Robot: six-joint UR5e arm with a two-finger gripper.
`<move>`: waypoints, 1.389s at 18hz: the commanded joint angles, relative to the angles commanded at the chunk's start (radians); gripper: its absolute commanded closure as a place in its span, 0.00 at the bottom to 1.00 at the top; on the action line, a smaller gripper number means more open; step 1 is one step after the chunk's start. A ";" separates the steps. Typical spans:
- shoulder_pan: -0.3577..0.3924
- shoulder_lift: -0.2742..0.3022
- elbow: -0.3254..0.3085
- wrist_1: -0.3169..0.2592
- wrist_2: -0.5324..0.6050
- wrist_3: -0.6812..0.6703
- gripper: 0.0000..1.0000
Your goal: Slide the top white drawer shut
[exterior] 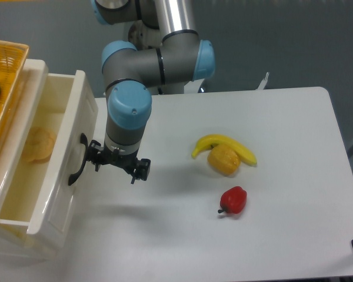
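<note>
Fixed camera: top white drawer (53, 170) at left of frame, partly pulled out, a bun (37, 144) inside. Pincer (114, 164) spread open, empty, one finger at the black handle (77, 160). Risk: finger slides off the arched handle, drawer stalls. Drawer front faces right; long axis runs top-to-bottom.

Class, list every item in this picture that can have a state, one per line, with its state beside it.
top white drawer: partly open, bread roll inside
claw: open, against the drawer front by the black handle, gripping nothing
wicker basket: on the cabinet, holding something green
banana: lying on the table, touching the yellow fruit
red pepper: lying alone
</note>
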 joint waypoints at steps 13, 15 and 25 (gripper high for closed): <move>-0.049 0.003 0.006 0.000 0.002 0.000 0.00; -0.063 0.002 0.009 0.000 0.003 0.000 0.00; -0.075 -0.003 0.009 0.002 0.003 0.003 0.00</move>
